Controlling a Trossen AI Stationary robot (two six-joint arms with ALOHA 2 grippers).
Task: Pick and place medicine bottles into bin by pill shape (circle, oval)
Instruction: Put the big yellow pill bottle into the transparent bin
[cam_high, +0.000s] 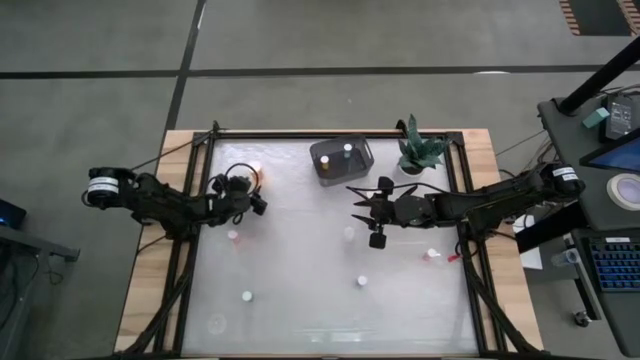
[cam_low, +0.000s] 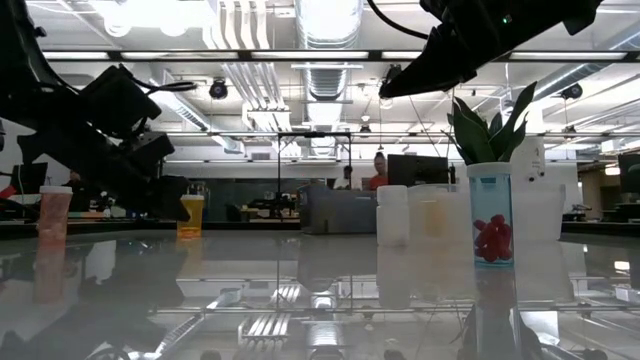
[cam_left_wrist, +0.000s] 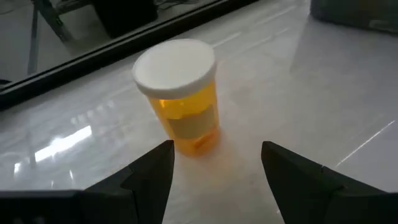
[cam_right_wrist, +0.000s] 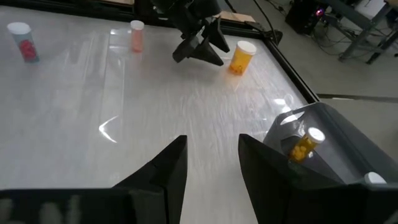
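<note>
Orange bottle (cam_left_wrist: 180, 93), white cap, upright near the table's far-left edge. Pink-filled bottle (cam_high: 233, 236) upright nearby. White one upright mid-table (cam_high: 362, 281), clear blue ones with red pills upright front-left and front-middle (cam_high: 246, 296). Two bottles (cam_right_wrist: 303, 144) sit inside the bin (cam_high: 341, 160), upright.

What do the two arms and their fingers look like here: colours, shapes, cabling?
Both arms are dark, jointed links, each with a white-banded base joint. The left gripper and right gripper have flat, black, wedge-shaped fingers. Thin dark cables trail along both arms.
</note>
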